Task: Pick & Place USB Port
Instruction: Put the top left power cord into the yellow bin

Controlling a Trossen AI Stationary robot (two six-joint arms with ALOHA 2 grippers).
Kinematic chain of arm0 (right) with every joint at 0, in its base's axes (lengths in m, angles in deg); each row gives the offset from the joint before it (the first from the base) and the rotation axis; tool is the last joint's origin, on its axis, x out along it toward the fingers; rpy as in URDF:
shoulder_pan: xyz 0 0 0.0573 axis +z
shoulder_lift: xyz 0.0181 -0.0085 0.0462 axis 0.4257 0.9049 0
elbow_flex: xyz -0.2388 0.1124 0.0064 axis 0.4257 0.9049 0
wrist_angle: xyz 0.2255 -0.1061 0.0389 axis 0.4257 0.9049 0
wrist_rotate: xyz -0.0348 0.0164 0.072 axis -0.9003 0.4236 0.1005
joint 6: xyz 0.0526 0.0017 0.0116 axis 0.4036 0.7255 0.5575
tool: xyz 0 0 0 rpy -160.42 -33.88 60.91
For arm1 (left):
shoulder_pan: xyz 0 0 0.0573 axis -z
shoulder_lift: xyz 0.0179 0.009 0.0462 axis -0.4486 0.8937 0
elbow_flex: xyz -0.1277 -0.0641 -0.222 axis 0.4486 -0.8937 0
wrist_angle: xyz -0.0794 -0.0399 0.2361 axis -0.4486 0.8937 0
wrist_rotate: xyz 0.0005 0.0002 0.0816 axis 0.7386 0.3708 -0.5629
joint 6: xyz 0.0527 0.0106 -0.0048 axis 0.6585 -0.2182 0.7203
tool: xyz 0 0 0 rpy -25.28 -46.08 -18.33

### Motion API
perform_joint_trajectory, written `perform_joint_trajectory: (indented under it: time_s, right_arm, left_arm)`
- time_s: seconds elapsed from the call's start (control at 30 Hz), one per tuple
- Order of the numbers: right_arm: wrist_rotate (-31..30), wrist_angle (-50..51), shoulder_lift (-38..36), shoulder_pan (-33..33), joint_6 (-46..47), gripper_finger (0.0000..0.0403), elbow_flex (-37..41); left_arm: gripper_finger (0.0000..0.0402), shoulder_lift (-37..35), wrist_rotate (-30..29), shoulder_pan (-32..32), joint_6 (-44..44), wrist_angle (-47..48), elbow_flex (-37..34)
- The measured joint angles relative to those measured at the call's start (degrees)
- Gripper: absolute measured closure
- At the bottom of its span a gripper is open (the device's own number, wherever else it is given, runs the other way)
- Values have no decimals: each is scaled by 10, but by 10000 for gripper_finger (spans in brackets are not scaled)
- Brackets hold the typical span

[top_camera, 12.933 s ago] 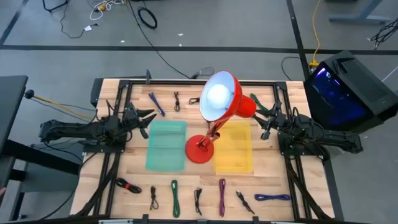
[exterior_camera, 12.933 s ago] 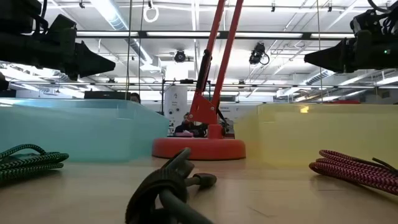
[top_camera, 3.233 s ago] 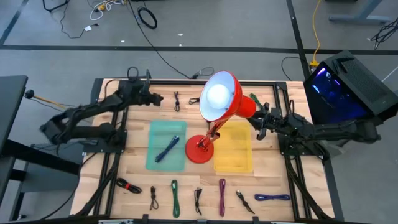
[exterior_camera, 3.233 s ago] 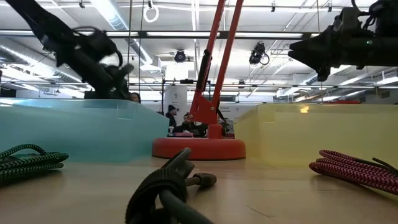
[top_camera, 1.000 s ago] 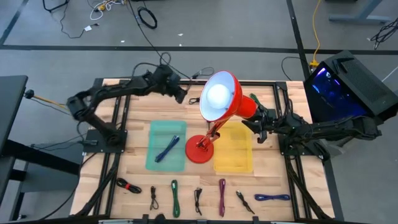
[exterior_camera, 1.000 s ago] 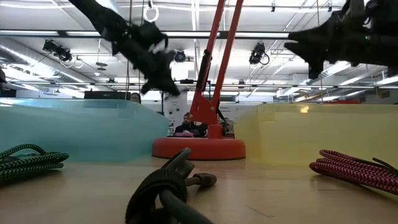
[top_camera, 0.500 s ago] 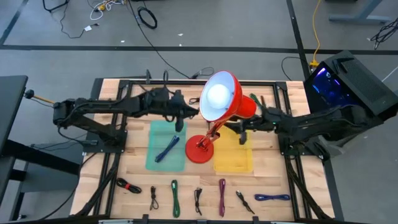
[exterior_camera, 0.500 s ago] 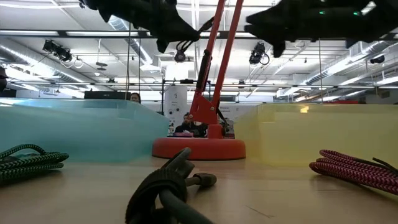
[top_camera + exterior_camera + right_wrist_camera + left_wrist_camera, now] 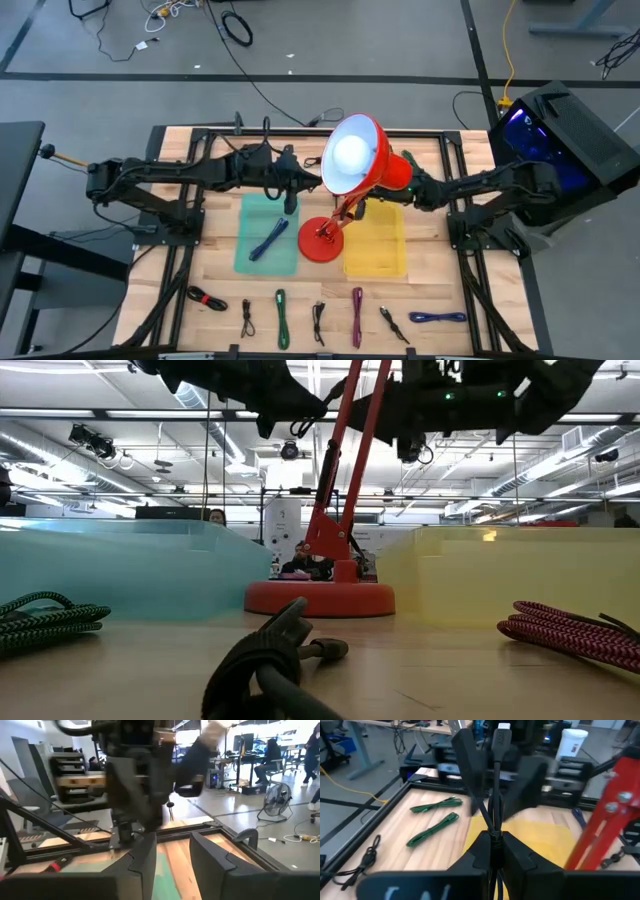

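The lamp (image 9: 352,165) was red with a white inside. One tray (image 9: 262,258) was teal, the other (image 9: 382,255) yellow. The bench (image 9: 215,275) was pale wood. A blue cable (image 9: 267,240) lay in the teal tray; green (image 9: 281,316), purple (image 9: 357,315) and black (image 9: 318,322) cables lay near the front edge.

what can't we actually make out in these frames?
- High view: right hand sits under the red lamp shade, so its fingers are hidden.
- Right wrist view: blur; the left hand's details cannot be made out.
- High view: black cable in the left hand is too small to see its plug type.
- Low view: both bins' contents are hidden behind the teal bin and yellow bin walls.
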Motion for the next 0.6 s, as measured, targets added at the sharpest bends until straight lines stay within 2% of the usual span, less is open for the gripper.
perform_joint_trajectory:
  time_s: [0.13, 0.33, 0.6]
  right_arm:
    - [38, -21, 10, -12, 13, 282, -12]
    - [58, -21, 10, -14, 12, 282, -26]
    - [54, -9, 10, -19, 6, 282, -35]
  left_arm:
    - [376, 0, -11, 1, 0, 9, 0]
    - [376, 9, -24, 1, 4, 0, 0]
    - [376, 19, -24, 6, 4, -20, 0]
